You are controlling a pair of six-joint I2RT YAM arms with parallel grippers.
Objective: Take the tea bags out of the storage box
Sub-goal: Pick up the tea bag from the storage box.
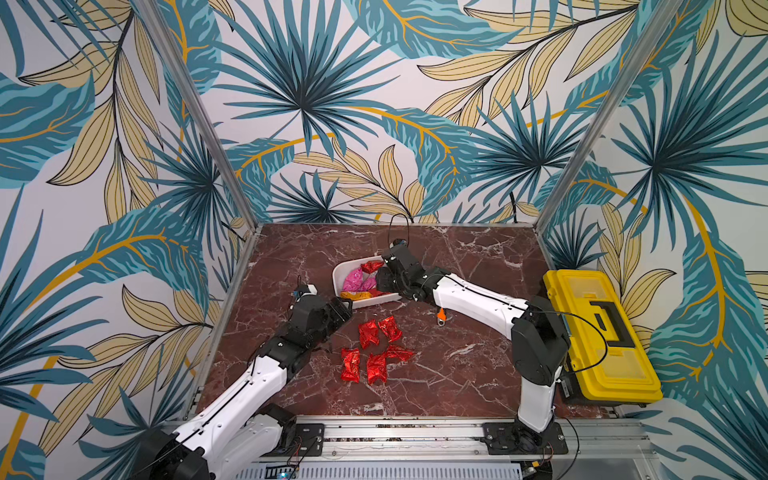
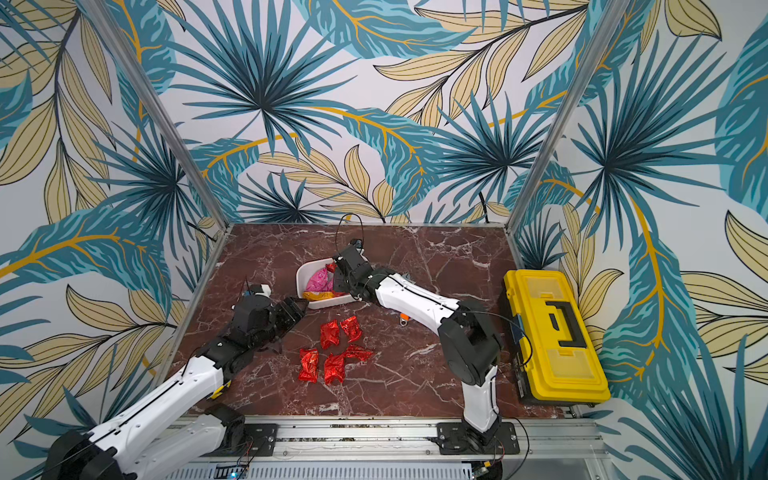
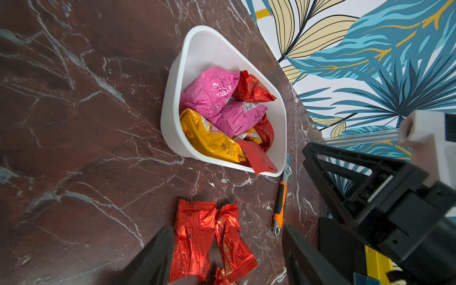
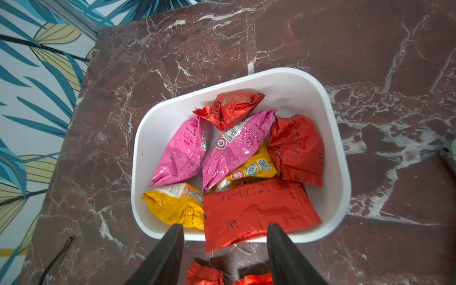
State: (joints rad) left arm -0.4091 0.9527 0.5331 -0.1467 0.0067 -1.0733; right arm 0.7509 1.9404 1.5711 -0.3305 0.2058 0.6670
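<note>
The white storage box (image 1: pixel 340 271) sits mid-table, toward the back. In it lie two pink tea bags (image 4: pixel 182 150), orange-yellow ones (image 4: pixel 175 204) and red ones (image 4: pixel 296 150). One flat red tea bag (image 4: pixel 254 212) hangs over the box's near rim (image 4: pixel 343 172). My right gripper (image 4: pixel 225 227) hovers open over that rim, a finger on each side of the red bag and not touching it. Several red tea bags (image 1: pixel 368 333) lie on the table in front of the box. My left gripper (image 3: pixel 227 229) stands open by the box's front left corner, to the left of two of them (image 3: pixel 197 237).
An orange-handled wrench (image 3: pixel 280 204) lies on the table just right of the box, under my right arm (image 1: pixel 469 299). A big yellow toolbox (image 1: pixel 598 332) stands at the table's right edge. Patterned walls close in the back and both sides.
</note>
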